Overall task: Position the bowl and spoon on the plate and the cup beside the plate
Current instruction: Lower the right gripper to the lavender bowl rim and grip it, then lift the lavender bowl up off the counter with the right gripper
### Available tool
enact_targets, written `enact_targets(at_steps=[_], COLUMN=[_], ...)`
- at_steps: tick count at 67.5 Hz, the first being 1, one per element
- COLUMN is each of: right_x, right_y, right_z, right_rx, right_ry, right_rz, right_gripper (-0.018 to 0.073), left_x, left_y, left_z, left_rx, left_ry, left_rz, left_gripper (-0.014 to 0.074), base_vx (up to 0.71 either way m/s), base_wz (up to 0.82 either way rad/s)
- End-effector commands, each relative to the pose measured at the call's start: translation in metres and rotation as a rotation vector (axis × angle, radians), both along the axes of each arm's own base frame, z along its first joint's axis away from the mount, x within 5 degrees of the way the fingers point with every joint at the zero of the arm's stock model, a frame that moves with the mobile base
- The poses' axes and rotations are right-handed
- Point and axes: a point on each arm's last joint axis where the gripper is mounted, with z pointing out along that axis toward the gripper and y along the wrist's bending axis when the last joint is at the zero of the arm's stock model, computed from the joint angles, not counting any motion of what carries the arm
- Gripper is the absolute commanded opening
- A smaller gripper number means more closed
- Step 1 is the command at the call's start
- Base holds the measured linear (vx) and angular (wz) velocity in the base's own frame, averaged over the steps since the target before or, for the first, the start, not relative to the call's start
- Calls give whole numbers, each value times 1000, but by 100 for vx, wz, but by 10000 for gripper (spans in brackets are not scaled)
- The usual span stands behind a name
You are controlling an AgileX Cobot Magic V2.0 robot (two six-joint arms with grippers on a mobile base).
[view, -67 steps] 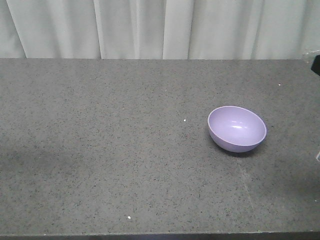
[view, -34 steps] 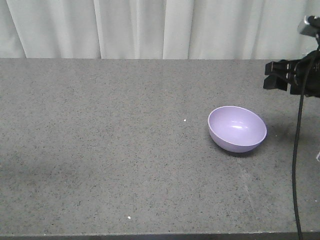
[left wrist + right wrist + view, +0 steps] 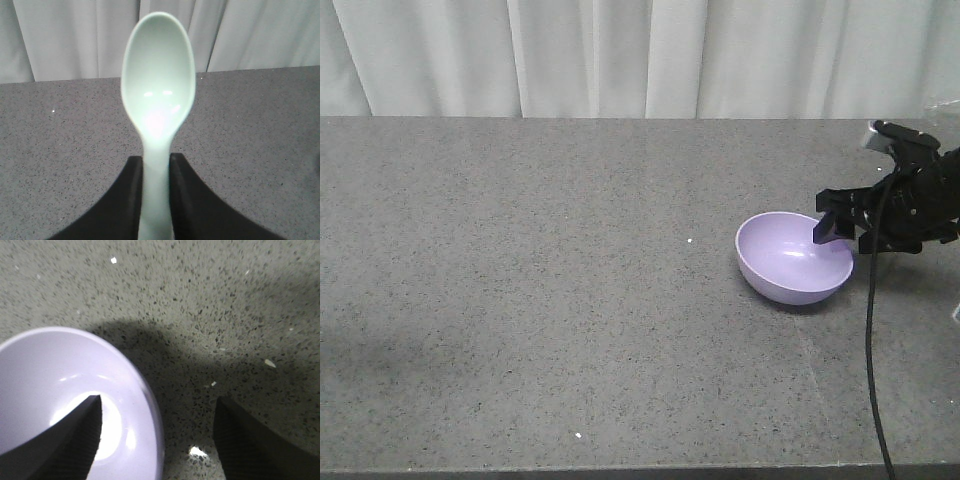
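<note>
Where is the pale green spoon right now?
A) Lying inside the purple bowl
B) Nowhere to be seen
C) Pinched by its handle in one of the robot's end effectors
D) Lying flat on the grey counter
C: the left wrist view shows the spoon with its handle clamped in the left end effector, and the bowl holds no spoon.

counter (image 3: 520, 300) left of bowl (image 3: 785, 262) lies free.

I can read no text, label, brand, number or sign in any of my views. The bowl (image 3: 794, 258), the spoon (image 3: 157, 100) and the speckled desk (image 3: 520, 300) all show plain, unmarked surfaces.
</note>
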Motion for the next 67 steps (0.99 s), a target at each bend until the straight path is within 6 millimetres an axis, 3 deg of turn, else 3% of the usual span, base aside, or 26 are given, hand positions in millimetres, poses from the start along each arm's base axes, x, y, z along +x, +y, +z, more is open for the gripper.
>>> enact_targets(at_steps=[1, 16, 24, 36, 45, 55, 67], right_x=[5, 7, 6, 5, 6, -1, -27], right_y=[-1, 0, 0, 1, 3, 7, 15], right_z=[17, 7, 7, 7, 9, 31, 93], right_rx=[5, 9, 14, 12, 23, 48, 79], right_ry=[-80, -46, -43, -37, -56, -124, -311], right_rz=[-8, 26, 26, 48, 69, 84, 120], right_gripper=[473, 427, 286, 2, -11, -8, -6], left_x=[-4, -4, -4, -4, -4, -4, -4], left_y=[-1, -1, -1, -1, -1, -1, -1], left_z=[16, 17, 17, 17, 17, 17, 17], left_rx=[-24, -24, -24, -24, -24, -24, -24], left_ry=[-114, -124, -124, -124, -123, -123, -123], left_rz=[22, 28, 28, 27, 27, 27, 27], left_gripper=[-8, -8, -8, -8, -8, -8, -7], base_vx=[0, 0, 0, 0, 0, 0, 0], base_wz=[0, 0, 0, 0, 0, 0, 0])
